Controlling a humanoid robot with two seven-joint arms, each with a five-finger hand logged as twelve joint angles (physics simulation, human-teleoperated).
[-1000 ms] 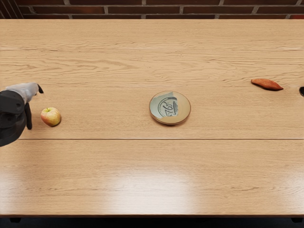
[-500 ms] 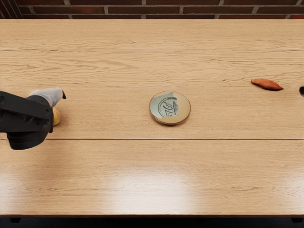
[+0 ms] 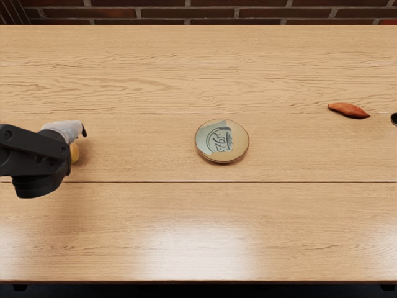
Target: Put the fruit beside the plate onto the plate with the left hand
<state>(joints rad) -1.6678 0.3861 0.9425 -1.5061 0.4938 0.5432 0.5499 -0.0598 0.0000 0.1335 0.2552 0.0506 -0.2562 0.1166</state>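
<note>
A yellow-red apple [image 3: 75, 153] lies on the table far left of the plate; only a sliver of it shows beside my left hand. My left hand [image 3: 64, 130], grey with a dark forearm, comes in from the left edge and sits over the apple, hiding most of it. Whether it grips the fruit does not show. The small round patterned plate [image 3: 245, 149] sits at the table's middle with nothing on it. A dark tip of the right hand [image 3: 394, 118] peeks in at the right edge.
An orange-brown sweet potato [image 3: 348, 110] lies at the far right, near the right hand's tip. The wooden table [image 3: 198, 230] runs across the whole view, with a brick wall behind its far edge.
The left hand moved right from beside the apple to over it, covering most of it. In the last half second it only sank slightly. Plate and sweet potato have not moved.
</note>
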